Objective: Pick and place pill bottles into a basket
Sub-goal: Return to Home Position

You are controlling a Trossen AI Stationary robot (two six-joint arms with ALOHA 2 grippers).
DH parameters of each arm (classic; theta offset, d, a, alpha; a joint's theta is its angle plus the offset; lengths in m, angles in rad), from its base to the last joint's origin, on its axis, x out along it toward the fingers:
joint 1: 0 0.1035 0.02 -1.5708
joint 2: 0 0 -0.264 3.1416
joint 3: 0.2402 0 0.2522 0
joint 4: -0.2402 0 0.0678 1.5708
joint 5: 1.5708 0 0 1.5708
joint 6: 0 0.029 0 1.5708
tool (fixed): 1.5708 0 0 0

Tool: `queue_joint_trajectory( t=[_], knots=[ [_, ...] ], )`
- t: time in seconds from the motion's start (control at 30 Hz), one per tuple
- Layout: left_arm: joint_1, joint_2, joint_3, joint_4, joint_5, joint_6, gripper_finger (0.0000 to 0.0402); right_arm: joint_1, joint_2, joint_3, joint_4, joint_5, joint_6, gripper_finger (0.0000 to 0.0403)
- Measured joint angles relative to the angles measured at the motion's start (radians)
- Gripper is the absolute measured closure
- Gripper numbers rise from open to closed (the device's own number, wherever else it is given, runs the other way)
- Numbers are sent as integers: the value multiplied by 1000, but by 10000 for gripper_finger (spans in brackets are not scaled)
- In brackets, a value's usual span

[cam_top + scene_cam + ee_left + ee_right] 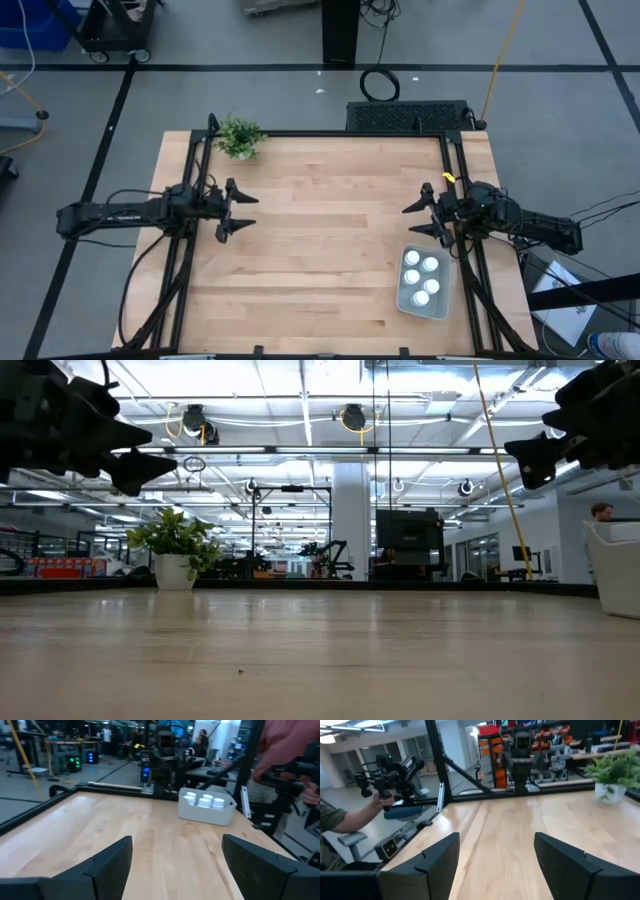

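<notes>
The pill bottles (411, 276), seemingly five, stand in the basket (425, 313) at the table's (320, 250) right, plant (240, 137) far left.

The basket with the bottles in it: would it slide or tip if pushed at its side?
Probably slide: the basket looks shallow and wide. Likely light, being thin plastic. The five pill bottles stand upright and loose inside, so a jolt could topple them.
</notes>
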Motion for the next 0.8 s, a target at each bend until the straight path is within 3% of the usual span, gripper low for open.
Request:
queue_joint_trajectory(
  t=[0.17,0.27,0.43,0.63,0.8],
  knots=[
    [-25,-112,0,-85,-19,3,92,0,0,27,-66,-19,-10,151],
    [-34,-188,0,-119,-22,5,92,0,0,76,-164,29,-20,151],
    [-52,-302,1,-235,-102,-2,92,2,-1,70,-85,-24,-48,151],
    [-104,-300,2,-248,-265,7,92,26,0,-35,-4,151,-56,151],
    [-132,-300,3,-242,-278,26,92,64,1,-102,102,205,-96,151]
  ],
)
